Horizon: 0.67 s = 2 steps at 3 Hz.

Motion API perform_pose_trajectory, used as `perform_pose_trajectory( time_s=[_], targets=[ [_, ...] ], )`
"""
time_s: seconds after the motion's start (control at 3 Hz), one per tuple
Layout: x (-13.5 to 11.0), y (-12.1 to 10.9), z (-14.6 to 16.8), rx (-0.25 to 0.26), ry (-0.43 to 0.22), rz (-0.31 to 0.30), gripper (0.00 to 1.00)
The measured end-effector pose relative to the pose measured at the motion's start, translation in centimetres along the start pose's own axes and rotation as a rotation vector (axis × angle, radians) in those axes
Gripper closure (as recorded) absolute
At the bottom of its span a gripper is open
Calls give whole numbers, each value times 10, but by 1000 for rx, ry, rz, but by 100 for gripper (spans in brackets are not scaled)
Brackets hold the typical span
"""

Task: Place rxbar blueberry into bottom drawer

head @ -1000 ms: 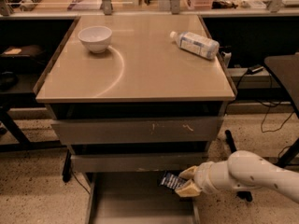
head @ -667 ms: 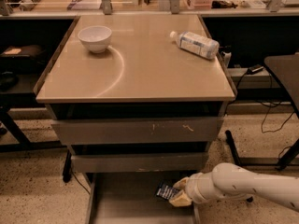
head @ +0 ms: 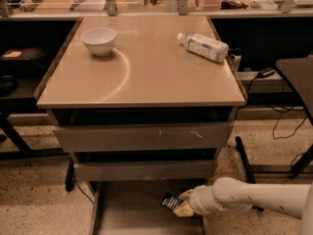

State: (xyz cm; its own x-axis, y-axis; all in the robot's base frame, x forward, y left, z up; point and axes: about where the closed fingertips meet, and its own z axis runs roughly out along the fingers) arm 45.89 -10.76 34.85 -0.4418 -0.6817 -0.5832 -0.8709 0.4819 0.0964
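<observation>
Holding the rxbar blueberry (head: 170, 201) clamped in our gripper (head: 182, 205) over the bottom drawer (head: 131, 212) near its right edge, we risk it catching the side wall and falling outside.

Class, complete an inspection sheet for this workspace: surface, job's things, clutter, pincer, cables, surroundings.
Surface: tan tabletop over two shut drawer fronts.
Job's things: bar held above the open bottom drawer.
Clutter: white bowl upright; bottle on its side.
Pincer: pincer at the drawer's right side, shut on the bar.
Cables: black cables on the floor, right.
Surroundings: speckled floor; cluttered shelf behind.
</observation>
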Motion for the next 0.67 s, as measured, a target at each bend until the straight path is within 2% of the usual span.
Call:
perform_pose_trajectory(
  time_s=[0.33,0.67],
  targets=[
    [3,-25,-13,53,-129,72,100],
    [26,-36,-36,108,-153,127,100]
  ],
)
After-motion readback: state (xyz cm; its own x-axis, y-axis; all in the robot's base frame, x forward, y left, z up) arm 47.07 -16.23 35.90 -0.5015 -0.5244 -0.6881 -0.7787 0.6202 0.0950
